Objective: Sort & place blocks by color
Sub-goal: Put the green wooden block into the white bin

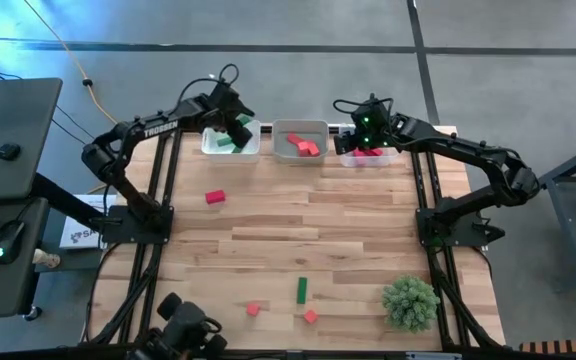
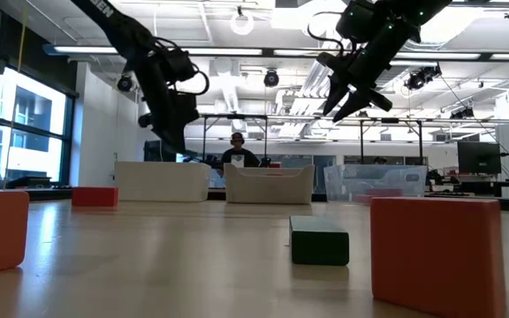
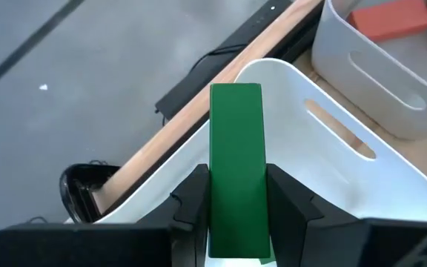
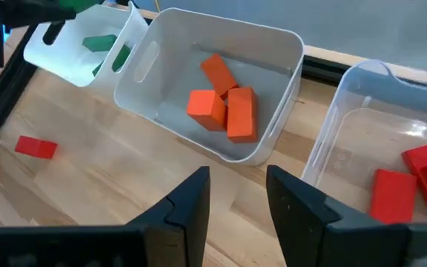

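Note:
My left gripper (image 3: 236, 215) is shut on a green bar (image 3: 236, 148) above the white left tray (image 3: 332, 170) at the table's far edge; it also shows in the high view (image 1: 238, 128). My right gripper (image 4: 236, 196) is open and empty, hovering at the far edge between the white middle tray (image 4: 228, 22) and the clear right tray (image 4: 362, 119). The left tray holds green blocks (image 4: 98, 43), the middle tray salmon blocks (image 4: 221, 104), and the right tray red blocks (image 4: 406, 185). A red block (image 1: 215, 198), a green bar (image 1: 302, 290) and two salmon cubes (image 1: 254, 309) lie flat on the table. My left gripper pinches the green bar between its two fingers (image 3: 191, 208), on the bar's two long sides (image 3: 215, 200) at the end nearest the wrist. The bar runs along the fingers and sticks out past their tips. It is lifted clear, above the left tray's opening.
A bushy green plant ball (image 1: 410, 303) stands at the near right corner. The three trays stand side by side along the far edge. In the low view a person (image 2: 237, 152) shows behind the trays. Bare wood lies in the table's middle.

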